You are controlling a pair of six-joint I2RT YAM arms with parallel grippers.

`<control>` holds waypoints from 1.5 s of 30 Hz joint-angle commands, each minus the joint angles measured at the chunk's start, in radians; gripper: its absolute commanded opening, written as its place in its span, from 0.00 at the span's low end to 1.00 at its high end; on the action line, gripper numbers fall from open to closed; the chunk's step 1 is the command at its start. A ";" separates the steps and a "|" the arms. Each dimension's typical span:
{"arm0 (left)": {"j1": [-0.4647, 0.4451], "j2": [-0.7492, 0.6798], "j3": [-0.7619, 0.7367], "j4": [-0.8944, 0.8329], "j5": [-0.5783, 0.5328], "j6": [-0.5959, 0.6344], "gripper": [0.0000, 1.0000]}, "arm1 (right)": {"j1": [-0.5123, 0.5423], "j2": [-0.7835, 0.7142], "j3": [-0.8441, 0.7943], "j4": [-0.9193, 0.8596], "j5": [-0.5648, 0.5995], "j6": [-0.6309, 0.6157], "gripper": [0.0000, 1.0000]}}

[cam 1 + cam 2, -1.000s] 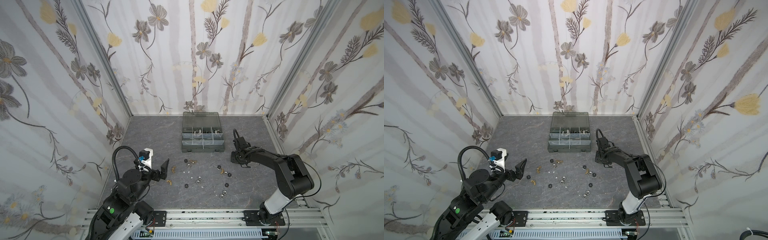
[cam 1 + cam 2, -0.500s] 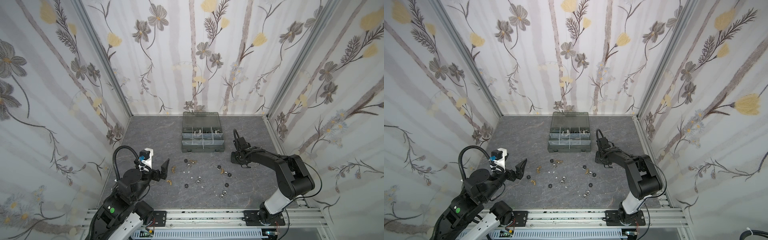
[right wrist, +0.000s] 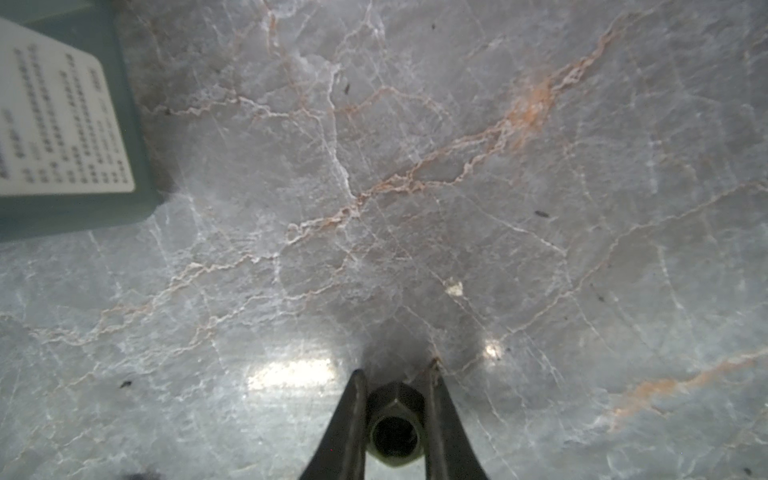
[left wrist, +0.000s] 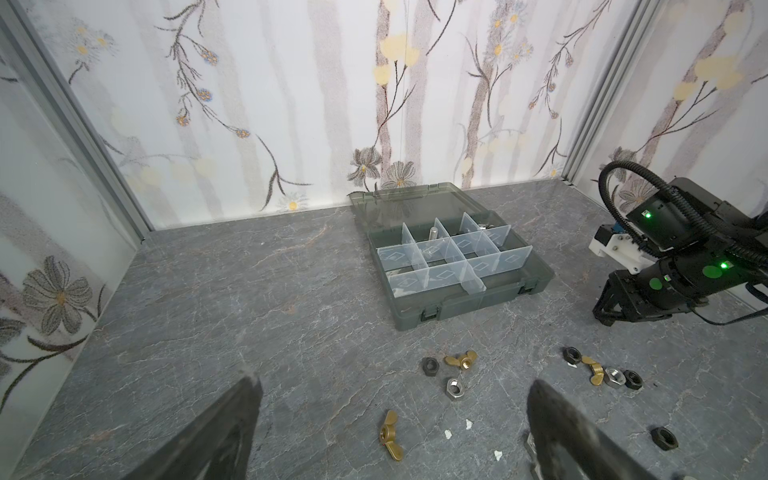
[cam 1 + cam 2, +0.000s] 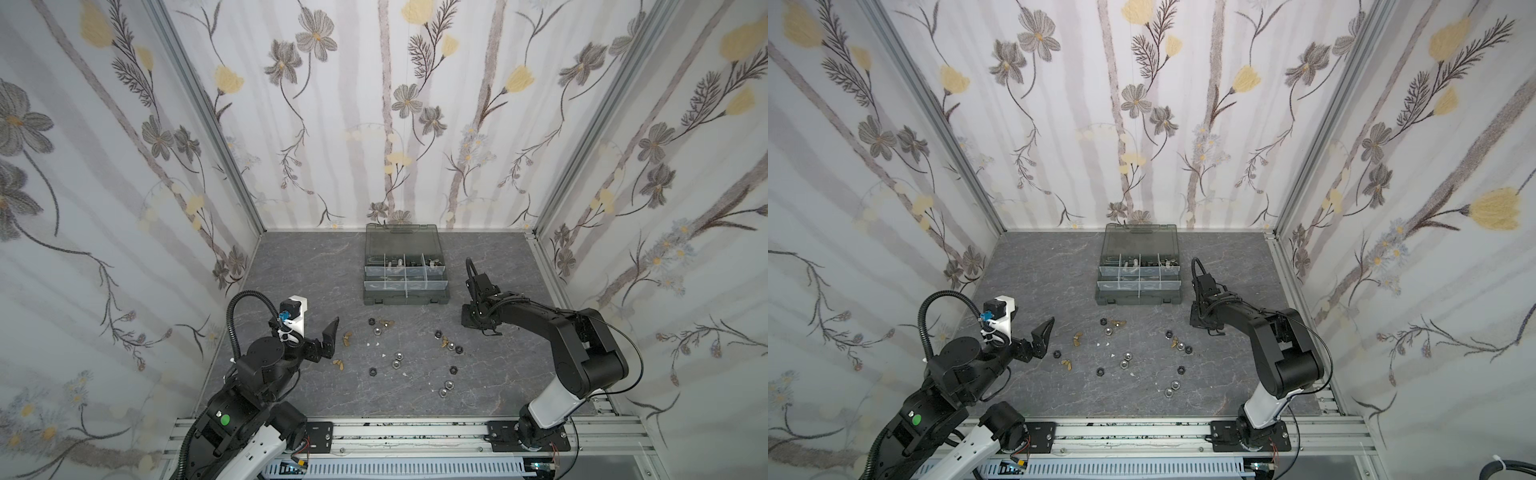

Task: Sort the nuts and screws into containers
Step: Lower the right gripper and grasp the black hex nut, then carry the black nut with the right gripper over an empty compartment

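**Right arm.** It is extended from its base at the near right, with the elbow bent and the wrist turned downward. The right pincer point(image 5: 478, 322) is held low over the surface point(image 5: 291, 270), just beside the front right corner of the case point(image 5: 405, 297). In the right wrist view the right pincer point(image 3: 396, 376) is seen pinching a dark hex nut point(image 3: 395, 432), with the bore turned toward the camera. Whether the tips touch the surface cannot be told.

**Left arm.** It is folded at the near left. The left pincer point(image 5: 330, 343) is raised above the surface and aimed toward the case, with its jaws spread wide.

**Parts.** Loose nuts point(image 4: 455, 388) and brass wing nuts point(image 4: 390, 434) are scattered on the surface between the arms, on the near side of the case. The lid point(image 5: 401, 239) is laid open toward the back wall. One silver screw point(image 4: 433, 232) is made out in a rear compartment point(image 4: 408, 237).

**Hidden or unclear.**
- The other contents are masked by the clear dividers and are too small to identify in both top views.
- In the left wrist view the fingers point(image 4: 224, 436) are blurred and cut off by the frame edge.
- In the right wrist view a dark corner bearing a white label point(image 3: 70, 124) is cut off, and its print is unreadable.
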 commanded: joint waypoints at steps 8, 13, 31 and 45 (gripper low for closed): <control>0.001 0.012 0.007 0.029 -0.005 -0.005 1.00 | 0.009 0.000 0.070 -0.054 -0.001 -0.003 0.08; 0.002 0.012 0.007 0.030 -0.004 -0.005 1.00 | 0.012 -0.002 0.147 -0.091 0.014 -0.016 0.08; 0.007 0.002 0.004 0.029 -0.002 -0.003 1.00 | 0.055 0.183 0.552 -0.124 0.022 -0.118 0.09; 0.011 0.002 0.005 0.030 -0.002 -0.003 1.00 | 0.090 0.384 0.774 -0.116 -0.014 -0.157 0.09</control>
